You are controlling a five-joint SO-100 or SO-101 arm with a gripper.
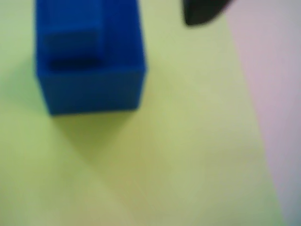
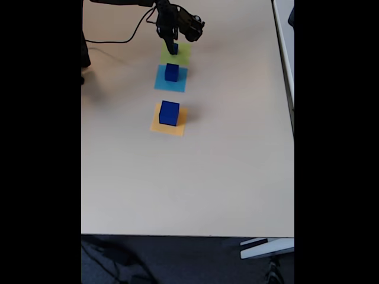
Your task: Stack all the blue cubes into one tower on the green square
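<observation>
In the blurred wrist view a blue cube (image 1: 91, 89) stands on the green square (image 1: 178, 141), and a smaller blue block (image 1: 70, 44) seems to sit on its top. One dark fingertip (image 1: 202, 12) hangs to the right of it, not touching. The fixed view has my gripper (image 2: 172, 42) right above that blue cube (image 2: 173, 49) on the green square (image 2: 181, 55). Another blue cube (image 2: 172, 72) rests on a light-blue square (image 2: 180, 83). The largest blue cube (image 2: 169, 113) stands on an orange square (image 2: 177, 127). Nothing is between my fingers.
The three squares lie in a line down the beige table (image 2: 225, 177) in the fixed view. A black cable (image 2: 118, 40) runs at the top left beside the arm (image 2: 183, 23). Pale table surface (image 1: 277, 94) borders the green square on the right in the wrist view.
</observation>
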